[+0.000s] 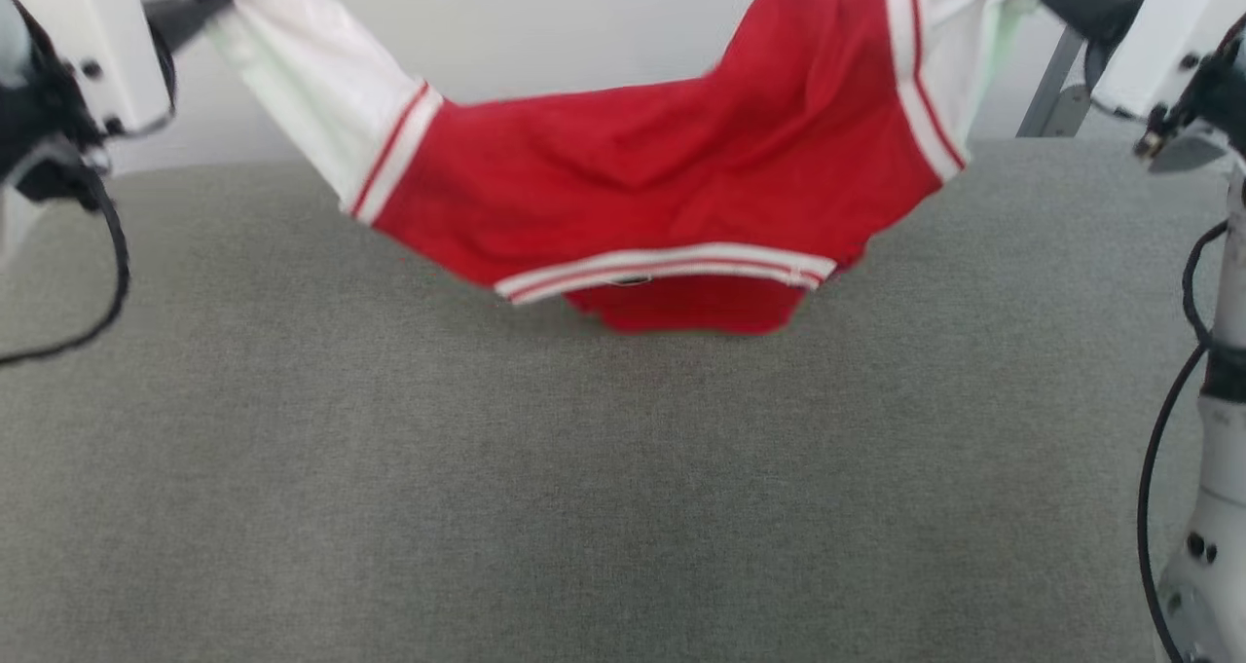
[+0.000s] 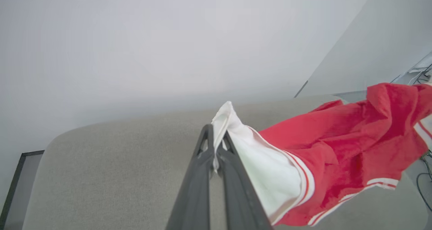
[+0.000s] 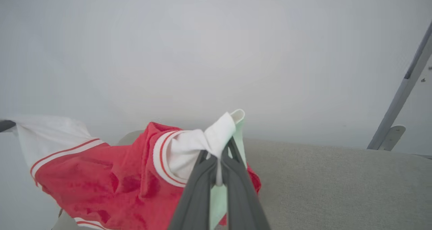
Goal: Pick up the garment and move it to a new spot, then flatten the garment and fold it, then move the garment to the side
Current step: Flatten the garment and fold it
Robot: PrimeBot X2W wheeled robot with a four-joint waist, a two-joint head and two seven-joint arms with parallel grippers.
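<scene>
Red garment (image 1: pixel 633 176) hangs between left tool (image 2: pixel 215 139) and right tool (image 3: pixel 217 149); label (image 1: pixel 631 279) blurred.

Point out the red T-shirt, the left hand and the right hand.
Red soft T-shirt with white sleeves (image 1: pixel 662 166): head view, red body fabric.
Left hand, two dark fingers (image 2: pixel 216 137): left wrist view, between fingertips pinching a white sleeve.
Right hand, two dark fingers (image 3: pixel 218 152): right wrist view, between fingertips pinching the other sleeve.
</scene>
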